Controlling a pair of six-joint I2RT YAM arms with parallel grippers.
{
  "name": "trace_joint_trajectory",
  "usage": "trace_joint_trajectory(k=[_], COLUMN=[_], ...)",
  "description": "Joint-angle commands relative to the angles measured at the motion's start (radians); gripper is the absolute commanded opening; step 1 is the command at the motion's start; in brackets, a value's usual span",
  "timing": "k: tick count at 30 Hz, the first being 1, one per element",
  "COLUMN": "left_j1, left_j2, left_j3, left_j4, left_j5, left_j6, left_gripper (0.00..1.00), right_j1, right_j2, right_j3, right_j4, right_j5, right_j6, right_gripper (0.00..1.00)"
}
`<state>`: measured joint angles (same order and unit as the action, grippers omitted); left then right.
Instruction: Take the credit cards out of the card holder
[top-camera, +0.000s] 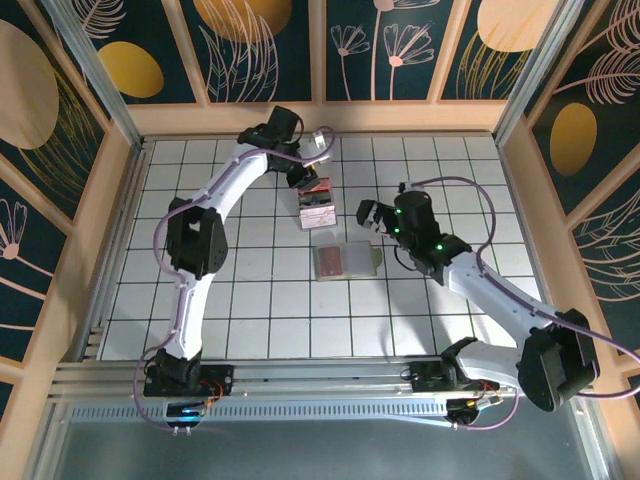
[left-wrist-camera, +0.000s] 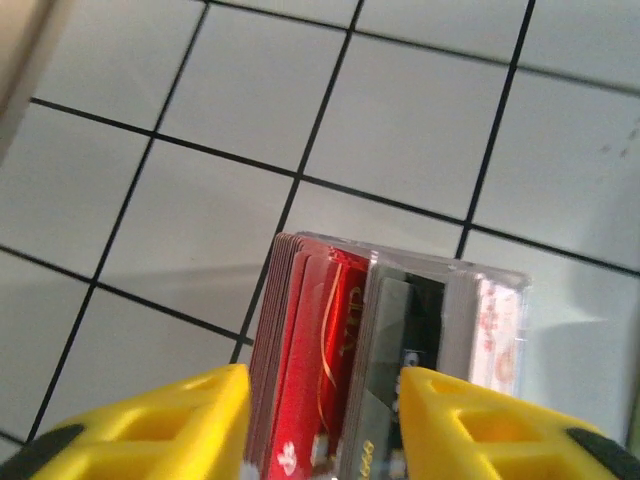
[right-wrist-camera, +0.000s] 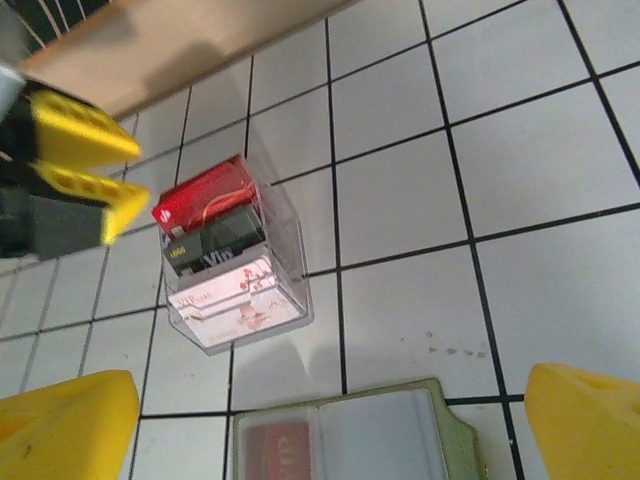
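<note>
Beneath the spread right claw (right-wrist-camera: 330, 385), the card holder (right-wrist-camera: 380, 440) lies open; left claw (left-wrist-camera: 322, 378) spread over cards (left-wrist-camera: 310, 300).

The credit cards (left-wrist-camera: 320, 355) look glossy plastic, the box (right-wrist-camera: 287, 245) clear plastic, the tiles (left-wrist-camera: 150, 250) smooth and matt.

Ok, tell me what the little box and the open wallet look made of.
Box: clear hard plastic, glossy; the cards show through its walls and edges glint. Card holder: seemingly soft olive material, maybe fabric or faux leather, with see-through plastic pockets.
</note>
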<state>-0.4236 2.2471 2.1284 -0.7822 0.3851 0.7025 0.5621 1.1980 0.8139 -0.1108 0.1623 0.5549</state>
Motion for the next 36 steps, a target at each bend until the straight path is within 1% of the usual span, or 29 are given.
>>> trace_joint_trajectory(k=[1, 4, 6, 8, 9, 11, 13, 17, 21, 25, 31, 34, 36], left_j1=[0.002, 0.002, 0.002, 0.002, 0.003, 0.002, 0.002, 0.001, 0.002, 0.001, 0.002, 0.002, 0.002], left_j2=[-0.191, -0.376, -0.509, -0.628, -0.678, -0.766, -0.839, -0.957, -1.036, -1.09, -1.144, -1.145, -1.136], left_j3=[-0.151, -0.42, -0.6, -0.746, -0.817, -0.927, -1.025, -1.193, -1.306, -1.393, -1.539, -1.57, -1.573], left_j4=[0.129, 0.376, 0.549, 0.696, 0.763, 0.858, 0.951, 1.075, 1.136, 1.166, 1.277, 1.311, 1.318], left_j5=[0.013, -0.032, -0.065, -0.091, -0.107, -0.14, -0.189, -0.349, -0.477, -0.58, -0.667, -0.695, -0.709], left_j6=[-0.078, -0.162, -0.233, -0.309, -0.352, -0.431, -0.506, -0.663, -0.813, -0.963, -1.19, -1.247, -1.262], left_gripper=[0.51, 0.6, 0.69, 0.78, 0.86, 0.99, 0.99, 0.99, 0.99, 0.99, 0.99, 0.99, 0.99], right_j1=[0.044, 0.075, 0.096, 0.113, 0.123, 0.142, 0.162, 0.199, 0.224, 0.255, 0.311, 0.337, 0.349], right_j2=[0.045, 0.084, 0.107, 0.126, 0.136, 0.152, 0.171, 0.216, 0.259, 0.307, 0.382, 0.418, 0.444], right_j3=[0.06, 0.076, 0.085, 0.091, 0.092, 0.095, 0.101, 0.126, 0.141, 0.152, 0.185, 0.206, 0.223], right_j4=[-0.063, -0.084, -0.097, -0.109, -0.114, -0.12, -0.129, -0.148, -0.146, -0.146, -0.185, -0.202, -0.212], right_j5=[0.094, 0.091, 0.088, 0.081, 0.077, 0.068, 0.064, 0.054, 0.011, -0.026, -0.006, 0.014, 0.024], right_j6=[-0.038, -0.048, -0.049, -0.048, -0.047, -0.044, -0.041, -0.043, -0.041, -0.044, -0.052, -0.06, -0.064], right_gripper=[0.99, 0.95, 0.92, 0.9, 0.89, 0.87, 0.85, 0.77, 0.71, 0.69, 0.66, 0.65, 0.65])
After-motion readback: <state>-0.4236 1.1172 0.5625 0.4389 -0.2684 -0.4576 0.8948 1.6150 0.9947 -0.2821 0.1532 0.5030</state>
